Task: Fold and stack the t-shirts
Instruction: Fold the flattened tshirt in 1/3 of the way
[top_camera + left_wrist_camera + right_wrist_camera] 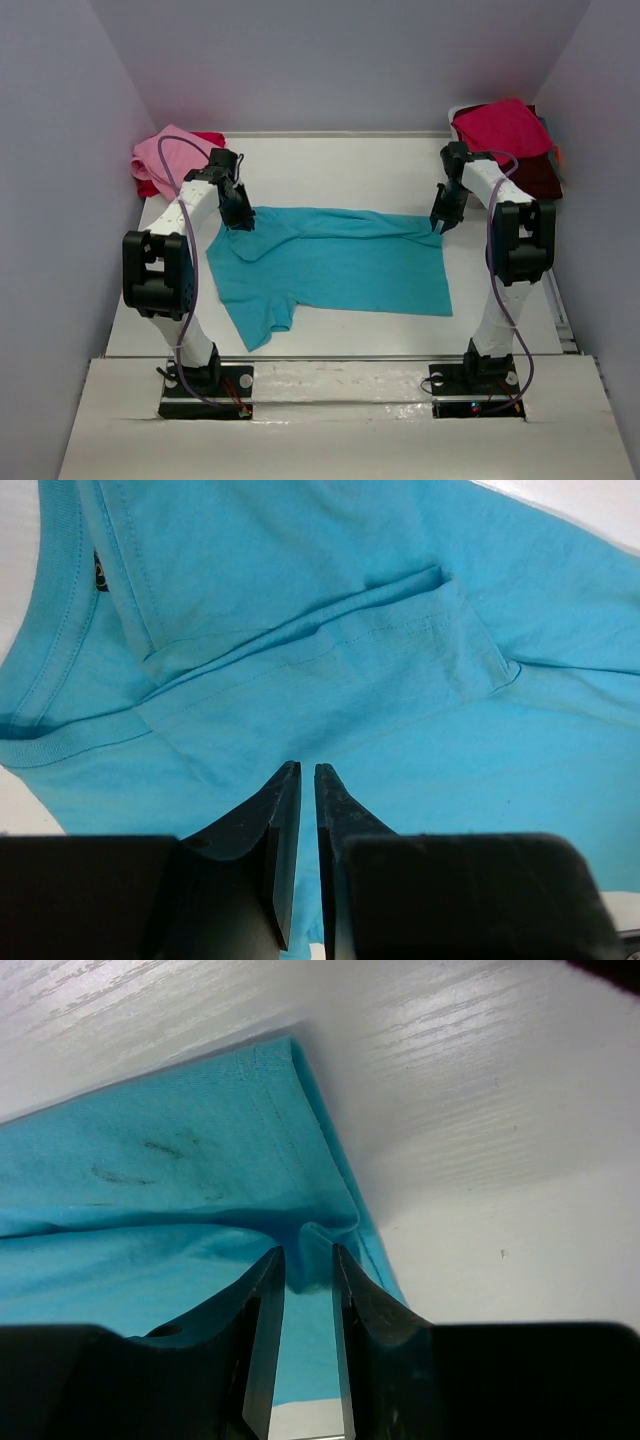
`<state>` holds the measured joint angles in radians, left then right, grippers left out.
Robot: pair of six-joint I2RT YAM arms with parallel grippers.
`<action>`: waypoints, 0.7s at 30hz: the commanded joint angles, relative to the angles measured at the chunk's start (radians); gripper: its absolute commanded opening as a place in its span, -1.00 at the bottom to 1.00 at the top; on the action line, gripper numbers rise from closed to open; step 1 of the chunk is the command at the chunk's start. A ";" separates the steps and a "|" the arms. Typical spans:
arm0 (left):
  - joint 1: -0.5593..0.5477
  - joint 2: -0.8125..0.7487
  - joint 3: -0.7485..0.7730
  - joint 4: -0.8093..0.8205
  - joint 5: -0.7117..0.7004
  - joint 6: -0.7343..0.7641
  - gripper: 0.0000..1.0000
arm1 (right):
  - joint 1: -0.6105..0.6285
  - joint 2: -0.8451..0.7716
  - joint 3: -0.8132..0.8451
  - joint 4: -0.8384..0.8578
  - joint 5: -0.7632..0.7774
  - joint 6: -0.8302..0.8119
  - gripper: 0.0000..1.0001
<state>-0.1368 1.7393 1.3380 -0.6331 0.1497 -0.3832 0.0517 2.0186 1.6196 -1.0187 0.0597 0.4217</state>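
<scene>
Turquoise t-shirt (330, 660): cut off at the top and right edges of the left wrist view and at the left edge of the right wrist view. Collar label (99, 572), upper left: too small to read. Left gripper (307, 770): whether cloth sits in its thin gap cannot be told. Red t-shirt (209, 137) and dark maroon t-shirt (540, 180), upper corners of the top view: mostly covered by the pink t-shirt (165, 155) and crimson t-shirt (500, 128).

Bright, even light from above; shadows are soft. Glare streaks the table (330, 385) at 6 o'clock (top view); wrist views are slightly soft.
</scene>
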 commanded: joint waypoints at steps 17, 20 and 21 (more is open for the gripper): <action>-0.004 -0.009 0.029 -0.008 0.011 0.023 -0.57 | 0.019 -0.092 -0.138 -0.009 -0.110 -0.050 -0.49; -0.004 -0.011 0.024 -0.008 0.011 0.024 -0.57 | 0.028 -0.100 -0.161 -0.009 -0.113 -0.055 -0.49; -0.004 -0.011 0.023 -0.007 0.011 0.024 -0.57 | 0.037 -0.100 -0.177 -0.009 -0.118 -0.055 -0.49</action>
<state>-0.1368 1.7393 1.3380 -0.6331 0.1532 -0.3748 0.0635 1.9774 1.4723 -1.0176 -0.0349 0.3843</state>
